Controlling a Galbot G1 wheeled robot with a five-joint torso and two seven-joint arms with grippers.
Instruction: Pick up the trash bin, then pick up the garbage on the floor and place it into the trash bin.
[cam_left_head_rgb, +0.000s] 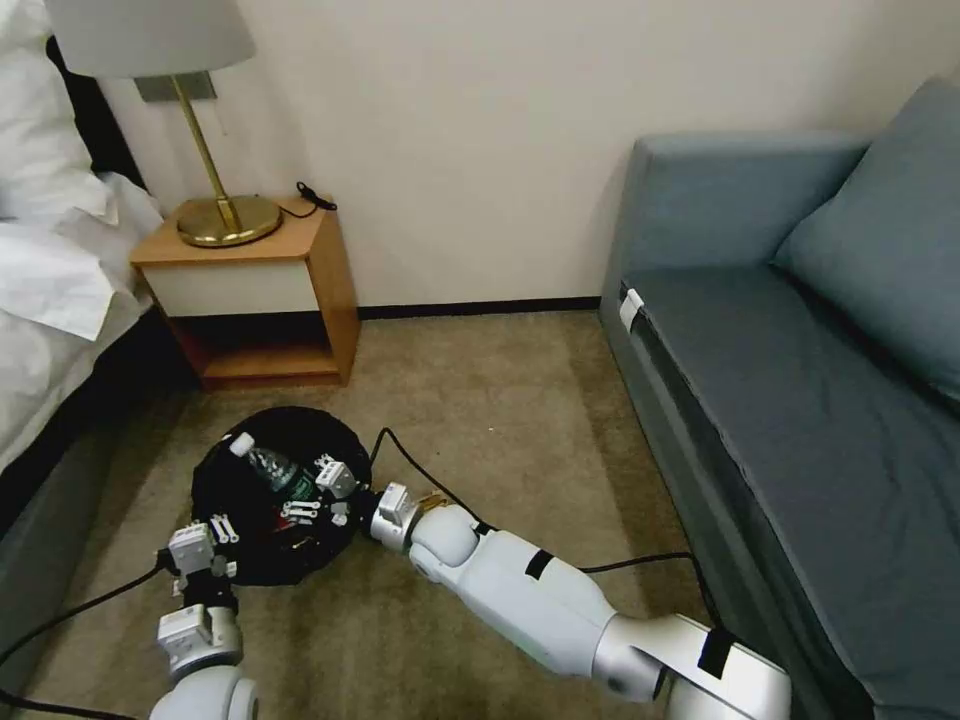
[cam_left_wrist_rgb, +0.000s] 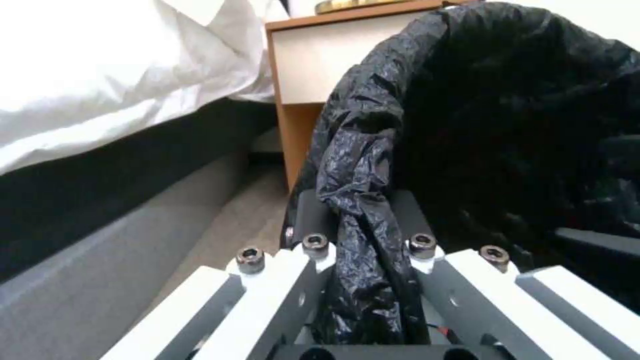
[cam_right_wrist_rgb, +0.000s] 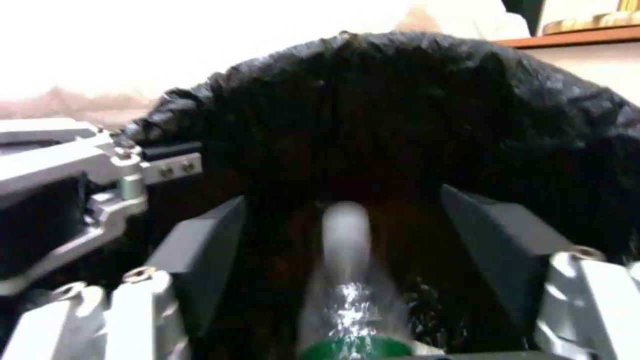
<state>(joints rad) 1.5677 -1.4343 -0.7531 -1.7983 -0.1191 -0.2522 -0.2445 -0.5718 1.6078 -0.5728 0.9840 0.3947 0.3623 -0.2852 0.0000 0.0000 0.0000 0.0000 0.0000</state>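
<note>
Black liner rim of the trash bin (cam_left_head_rgb: 250, 560) is clamped in the left gripper (cam_left_wrist_rgb: 363, 225). Right gripper (cam_right_wrist_rgb: 343, 240), jaws apart, sits over the bin mouth, the clear bottle (cam_left_head_rgb: 268, 466) lying lengthwise straight ahead between its fingers (cam_right_wrist_rgb: 207, 250).

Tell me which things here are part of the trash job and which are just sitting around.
Part of the job:
- trash bin, its rim clamped by the left tool
- clear bottle, lying in the bin beyond the open right tool

Just sitting around:
- nightstand
- lamp
- sofa
- bed
</note>
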